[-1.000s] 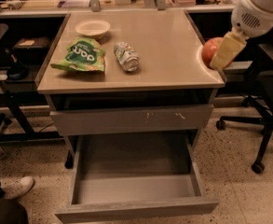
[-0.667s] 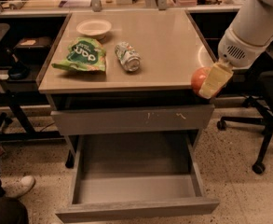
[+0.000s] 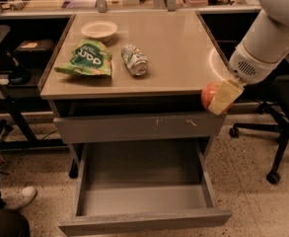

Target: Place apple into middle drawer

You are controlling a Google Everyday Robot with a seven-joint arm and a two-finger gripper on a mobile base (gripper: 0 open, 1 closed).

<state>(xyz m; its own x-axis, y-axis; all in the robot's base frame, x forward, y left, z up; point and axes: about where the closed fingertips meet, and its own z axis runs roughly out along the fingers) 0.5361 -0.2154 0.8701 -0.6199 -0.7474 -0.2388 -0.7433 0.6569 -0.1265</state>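
The apple [image 3: 209, 95], red-orange, is held in my gripper [image 3: 219, 98] at the front right corner of the tabletop, just off its edge and above the top drawer front. The gripper's pale finger [image 3: 224, 96] covers the apple's right side. My white arm [image 3: 270, 38] comes in from the upper right. The middle drawer [image 3: 144, 221] is pulled wide open below, its grey tray empty. It lies down and to the left of the apple.
A closed grey drawer front with white scratches [image 3: 139, 127] sits above the open drawer. On the tabletop lie a green chip bag [image 3: 86, 58], a silver-green can [image 3: 134, 59] and a white bowl [image 3: 99, 30]. An office chair base [image 3: 272, 147] stands at right; a shoe [image 3: 20, 196] at left.
The gripper has carried the apple off the table's right edge, forward and down, toward the front right corner. Nothing else has moved.
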